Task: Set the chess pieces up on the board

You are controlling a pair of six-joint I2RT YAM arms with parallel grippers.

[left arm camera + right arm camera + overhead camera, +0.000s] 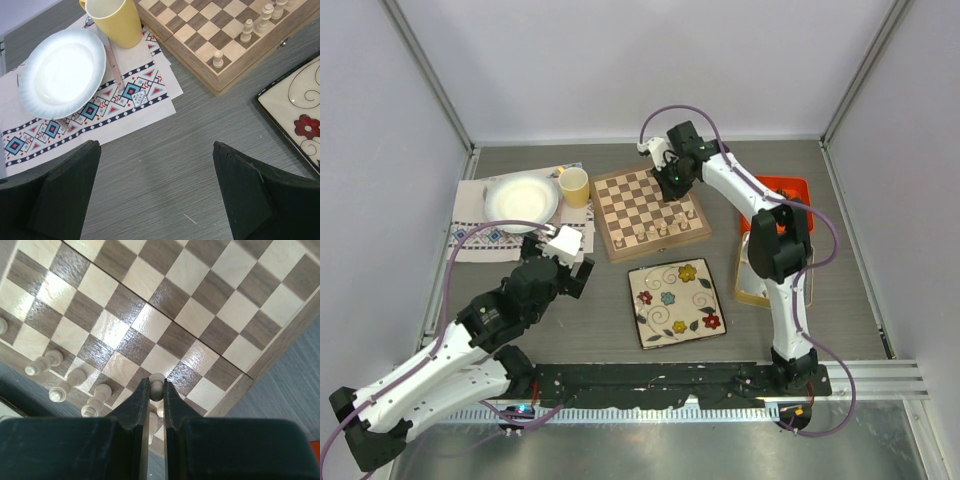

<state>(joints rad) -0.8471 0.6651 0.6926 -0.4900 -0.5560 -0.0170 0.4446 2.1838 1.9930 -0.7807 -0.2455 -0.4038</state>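
A yellow cup [574, 186] and a white dish [521, 198] sit on a cloth [470, 236] at the far left. The bench [855, 300] is grey and the walls [620, 60] are white. The board [632, 205] lies in the middle. The right end effector [156, 384] pinches a pale chess piece [157, 391] on the board's right side. The left end effector [156, 150] is wide open, holding nothing

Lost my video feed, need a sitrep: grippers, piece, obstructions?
Left gripper open, empty, above the table. Right gripper shut on a cream chess piece over the board. Other cream pieces close beside.
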